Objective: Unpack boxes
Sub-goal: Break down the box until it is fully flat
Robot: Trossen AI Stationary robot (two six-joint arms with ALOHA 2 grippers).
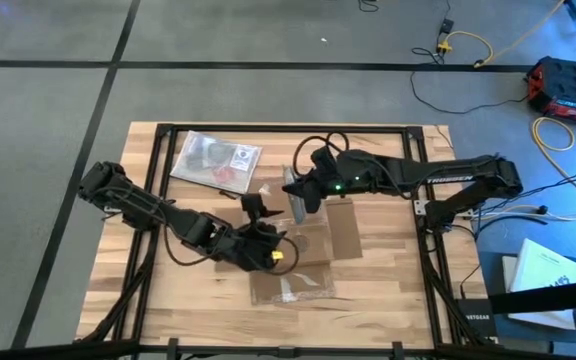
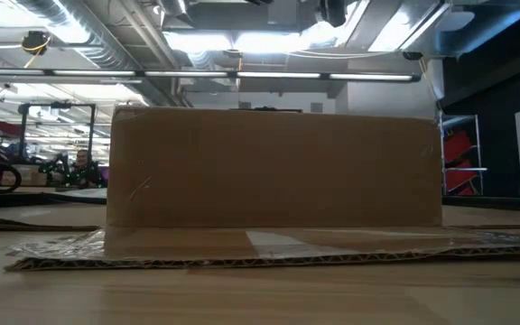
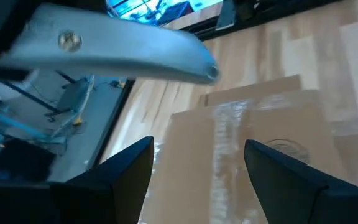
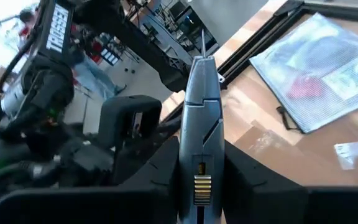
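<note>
High view shows the wooden table (image 1: 388,290) carrying the cardboard box (image 1: 313,255) near the middle, toward its front edge; flaps lie cut open and spread outward around it, so unpacking is judged well under way. Corrugated brown board, glossy clear tape (image 3: 225,140) along the seam; a crinkled silvery plastic bag (image 1: 215,158) lies near the table's rear edge. Right gripper (image 4: 199,180) clamps a smooth grey utility knife (image 4: 201,118) above the box; left gripper (image 3: 197,162) hovers over the tape, jaws apart, empty.
</note>
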